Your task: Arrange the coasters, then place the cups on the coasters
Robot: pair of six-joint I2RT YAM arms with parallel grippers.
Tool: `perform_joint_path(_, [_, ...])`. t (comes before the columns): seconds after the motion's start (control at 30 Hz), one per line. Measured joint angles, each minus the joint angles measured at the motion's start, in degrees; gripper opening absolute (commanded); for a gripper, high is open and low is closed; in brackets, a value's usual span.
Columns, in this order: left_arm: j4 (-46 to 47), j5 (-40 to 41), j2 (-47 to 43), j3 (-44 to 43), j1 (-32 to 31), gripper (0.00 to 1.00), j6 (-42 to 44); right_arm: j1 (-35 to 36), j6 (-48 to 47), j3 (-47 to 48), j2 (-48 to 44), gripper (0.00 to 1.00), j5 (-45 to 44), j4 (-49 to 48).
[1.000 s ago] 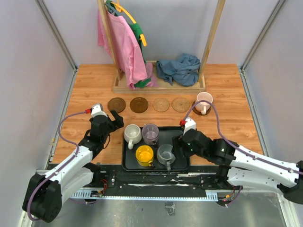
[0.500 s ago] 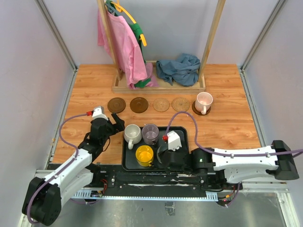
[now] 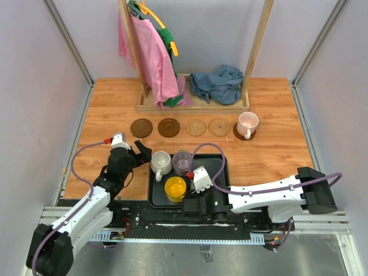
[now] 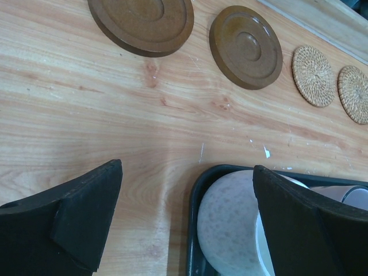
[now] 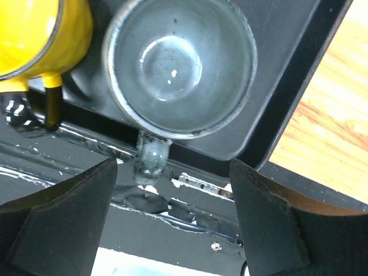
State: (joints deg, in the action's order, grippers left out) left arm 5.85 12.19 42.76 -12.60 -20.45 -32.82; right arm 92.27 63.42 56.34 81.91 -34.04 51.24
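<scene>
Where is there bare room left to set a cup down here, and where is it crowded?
Free: the four empty coasters left of the pink cup, and the bare wood right of the tray. Crowded: the tray, with four cups, the left gripper at its left edge and the right gripper over its near side.
</scene>
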Motion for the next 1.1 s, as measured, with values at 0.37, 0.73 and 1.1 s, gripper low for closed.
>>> perform_joint_path(0.37, [-0.2, -0.6, 0.2, 0.8, 0.0, 1.0, -0.7, 0.2, 7.9, -10.4, -10.0, 0.72, -0.8, 1.2])
perform_joint_path(0.73, [-0.2, -0.7, 0.6, 1.0, 0.0, 1.0, -0.9, 0.2, 2.1, -13.4, -12.7, 0.7, -0.5, -5.8])
perform_joint_path(1.1, [-0.2, -0.7, 0.6, 1.2, 0.0, 1.0, -1.1, -0.7, -4.6, -14.3, -9.7, 0.6, -0.1, -14.0])
